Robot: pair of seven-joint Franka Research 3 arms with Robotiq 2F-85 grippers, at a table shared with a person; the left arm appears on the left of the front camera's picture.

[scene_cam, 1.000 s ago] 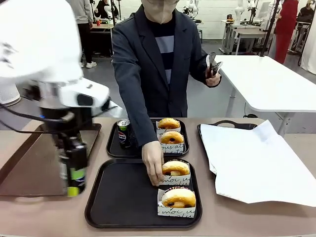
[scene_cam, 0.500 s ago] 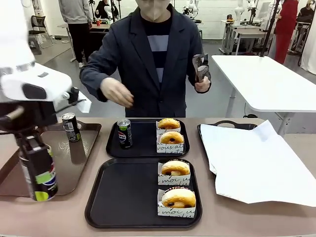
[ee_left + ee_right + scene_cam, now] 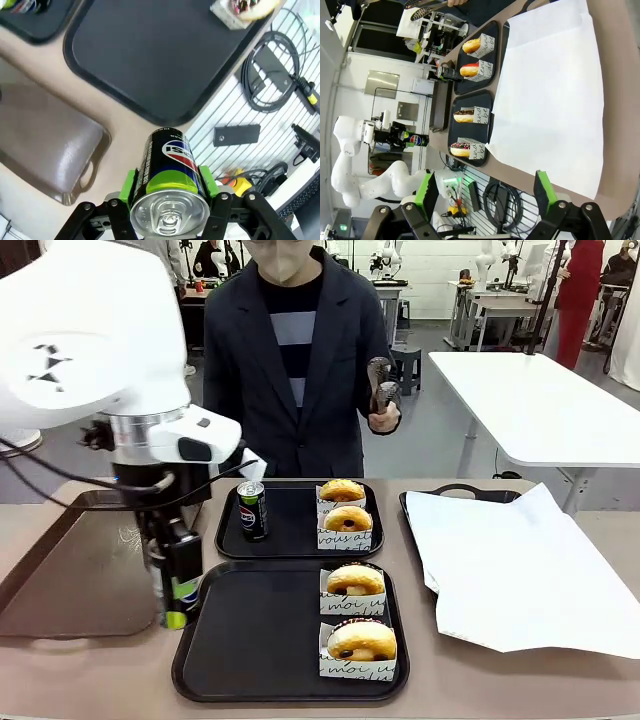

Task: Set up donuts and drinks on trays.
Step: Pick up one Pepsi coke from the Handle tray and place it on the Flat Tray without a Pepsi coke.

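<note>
My left gripper (image 3: 180,575) is shut on a black drink can (image 3: 184,592), upright and just above the left rim of the near black tray (image 3: 250,640). In the left wrist view the can (image 3: 170,180) sits between the green pads, silver top toward the camera, with the near tray (image 3: 155,55) beyond it. Two sleeved donuts (image 3: 355,582) (image 3: 361,642) stand on that tray's right side. On the far tray (image 3: 290,540) are another can (image 3: 252,510) and two donuts (image 3: 342,491) (image 3: 348,520). My right gripper (image 3: 484,192) is open and holds nothing.
A brown tray (image 3: 70,580) lies at the left, beside the near black tray. At the right, a tray lined with white paper (image 3: 520,570) takes up the table. The person stands behind the far tray, holding metal tongs (image 3: 379,385) up at chest height.
My left arm has carried the can rightward from over the brown tray to the near black tray's left edge. The person's hand has pulled back from the trays.
</note>
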